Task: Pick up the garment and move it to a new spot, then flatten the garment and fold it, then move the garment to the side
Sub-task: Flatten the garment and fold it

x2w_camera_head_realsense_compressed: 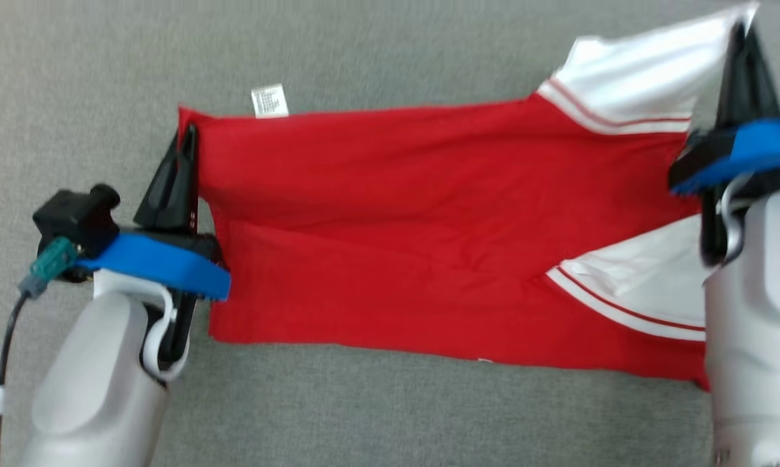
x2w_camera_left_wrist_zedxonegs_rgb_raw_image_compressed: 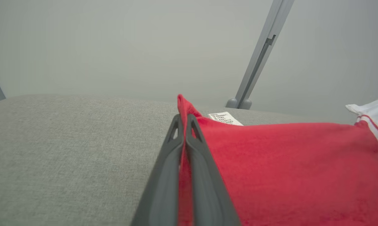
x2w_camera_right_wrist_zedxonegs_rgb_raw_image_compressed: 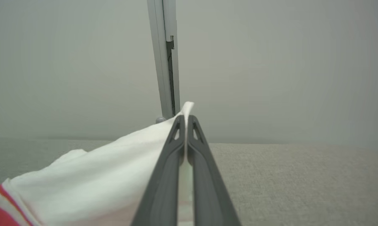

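Our pale forearms (x2w_camera_head_realsense_compressed: 98, 383) rise from the lower corners; our left pincer (x2w_camera_head_realsense_compressed: 187, 135) is clamped tight on a red corner of the garment (x2w_camera_head_realsense_compressed: 396, 227), which stretches from its fingers across to our right pincer (x2w_camera_head_realsense_compressed: 744, 31); that one is pinched closed on a white sleeve tip; the cloth spreads between them over a grey fabric surface (x2w_camera_head_realsense_compressed: 364, 52); a white care label (x2w_camera_head_realsense_compressed: 270, 100) sits just beyond the left pincer's tips.

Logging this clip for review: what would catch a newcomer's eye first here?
A red garment with white, red-striped sleeves stretches across the grey surface, mid-picture in the head view. The left gripper is shut on its red corner at the left, the right gripper on a white sleeve at the upper right. A small white label sticks out of its far edge.
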Tool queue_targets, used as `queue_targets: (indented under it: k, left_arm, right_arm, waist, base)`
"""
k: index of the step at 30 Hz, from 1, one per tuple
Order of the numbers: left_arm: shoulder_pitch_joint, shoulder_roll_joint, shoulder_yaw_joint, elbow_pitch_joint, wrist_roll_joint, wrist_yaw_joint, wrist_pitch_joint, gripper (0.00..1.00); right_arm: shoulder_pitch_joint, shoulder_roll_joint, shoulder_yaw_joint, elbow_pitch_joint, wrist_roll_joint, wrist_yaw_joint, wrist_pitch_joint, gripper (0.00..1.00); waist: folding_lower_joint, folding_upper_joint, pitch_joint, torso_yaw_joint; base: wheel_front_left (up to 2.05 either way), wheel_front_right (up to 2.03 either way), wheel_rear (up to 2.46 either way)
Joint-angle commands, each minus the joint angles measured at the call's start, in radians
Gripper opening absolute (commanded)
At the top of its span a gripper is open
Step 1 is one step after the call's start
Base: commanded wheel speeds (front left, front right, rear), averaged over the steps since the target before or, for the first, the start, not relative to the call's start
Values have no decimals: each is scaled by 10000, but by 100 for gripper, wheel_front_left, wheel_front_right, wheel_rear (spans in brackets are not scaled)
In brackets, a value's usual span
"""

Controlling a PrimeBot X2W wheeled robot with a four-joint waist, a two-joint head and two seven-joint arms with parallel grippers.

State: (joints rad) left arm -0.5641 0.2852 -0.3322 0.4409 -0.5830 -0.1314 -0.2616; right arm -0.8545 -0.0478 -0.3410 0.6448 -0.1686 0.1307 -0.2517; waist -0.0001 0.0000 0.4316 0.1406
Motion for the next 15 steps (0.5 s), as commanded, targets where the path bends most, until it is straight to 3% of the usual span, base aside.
queue_targets:
  k: [1,8,13,14,15]
  left_arm:
    - [351,18,134,46,143,13,-45,0]
    - [1810,-104,539,643,514,13,-45,0]
    - [2712,-291,790,1370,648,13,-45,0]
    - [2851,-348,802,1499,695,13,-45,4]
    - [2996,-407,817,1685,725,13,-45,18]
  right_arm:
    - [542,-55,179,-56,428,1,-95,0]
    - [3639,-44,1088,-1398,2606,1,-138,0]
    - [5270,-53,1814,-1367,3652,1,-143,0]
    - [5457,-55,1925,-1275,3719,1,-143,0]
    - [5607,-47,2070,-1113,3770,1,-143,0]
  waist:
    - [1,0,-634,-501]
    - [1,0,-1570,-1016]
    - [1,0,-2001,-1290]
    - [1,0,-2063,-1314]
    - [1,0,-2127,-1327]
  base:
    - [0,0,0]
    - [0,0,0]
    - [0,0,0]
    - [0,0,0]
    - [0,0,0]
